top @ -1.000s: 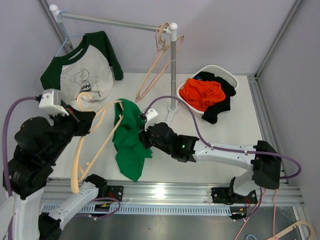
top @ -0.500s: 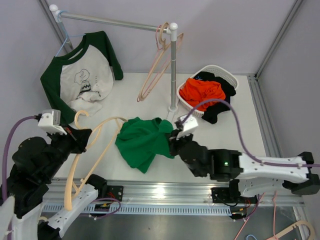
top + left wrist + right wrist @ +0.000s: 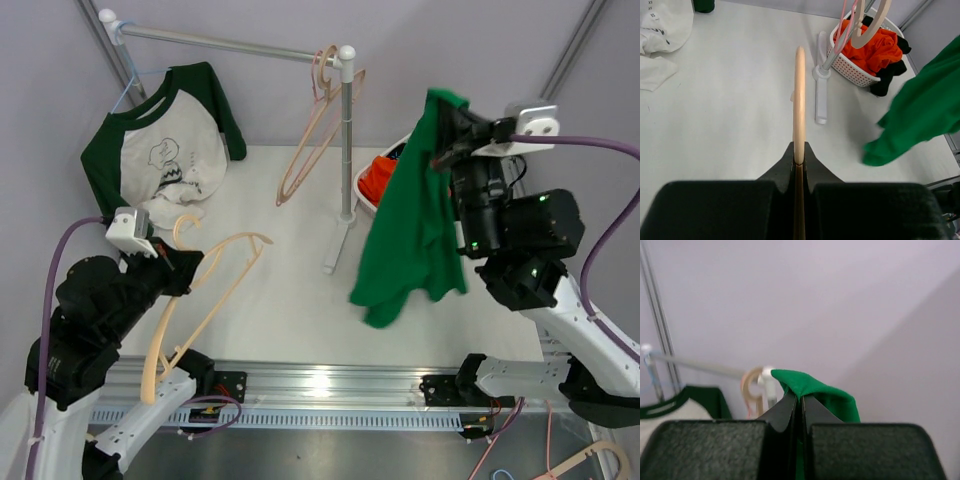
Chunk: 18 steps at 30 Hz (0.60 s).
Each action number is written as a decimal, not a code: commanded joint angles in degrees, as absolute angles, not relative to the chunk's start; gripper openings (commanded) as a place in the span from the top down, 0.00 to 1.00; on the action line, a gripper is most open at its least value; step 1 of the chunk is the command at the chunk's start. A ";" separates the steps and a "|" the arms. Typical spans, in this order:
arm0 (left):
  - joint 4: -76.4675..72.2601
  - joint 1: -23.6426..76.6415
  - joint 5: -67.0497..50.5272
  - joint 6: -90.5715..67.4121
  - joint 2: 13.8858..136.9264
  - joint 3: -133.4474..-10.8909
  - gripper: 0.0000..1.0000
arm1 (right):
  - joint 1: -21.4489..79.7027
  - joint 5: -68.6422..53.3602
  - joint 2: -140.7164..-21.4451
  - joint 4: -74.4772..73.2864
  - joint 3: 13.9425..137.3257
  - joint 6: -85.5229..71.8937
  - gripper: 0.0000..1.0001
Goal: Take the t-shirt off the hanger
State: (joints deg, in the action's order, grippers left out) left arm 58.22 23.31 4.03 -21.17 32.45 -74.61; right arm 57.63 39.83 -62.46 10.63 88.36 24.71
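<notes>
Pinching a fold of the green t-shirt (image 3: 410, 230) in the fully closed right gripper (image 3: 799, 400), holding it high at the right, dangling above the table (image 3: 730, 100). Clamping the bare hanger (image 3: 799, 100) in the closed left gripper (image 3: 799, 160), near left. Showing the basket (image 3: 852, 75) plainly only from the left wrist.

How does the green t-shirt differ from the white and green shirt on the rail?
The green t-shirt is plain; the white and green shirt has dark green sleeves and a printed drawing. The green t-shirt hangs bunched from the right gripper, off any hanger; the white and green shirt hangs on a blue hanger. Both hang down.
</notes>
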 commanded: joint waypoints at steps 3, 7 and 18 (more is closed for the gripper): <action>54.32 23.64 3.69 -19.16 34.72 -75.06 0.99 | 47.76 16.01 -70.04 29.84 95.35 36.30 1.00; 53.61 23.64 4.66 -18.99 35.86 -74.53 0.99 | 37.28 7.92 -77.06 32.78 102.64 29.11 1.00; 48.97 23.64 3.78 -18.72 42.10 -75.15 0.99 | 13.29 1.32 -98.25 34.62 124.71 0.73 1.00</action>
State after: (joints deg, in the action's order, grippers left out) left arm 54.04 23.31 4.29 -19.53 40.99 -74.61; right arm 18.44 4.62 -95.90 28.58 119.52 12.05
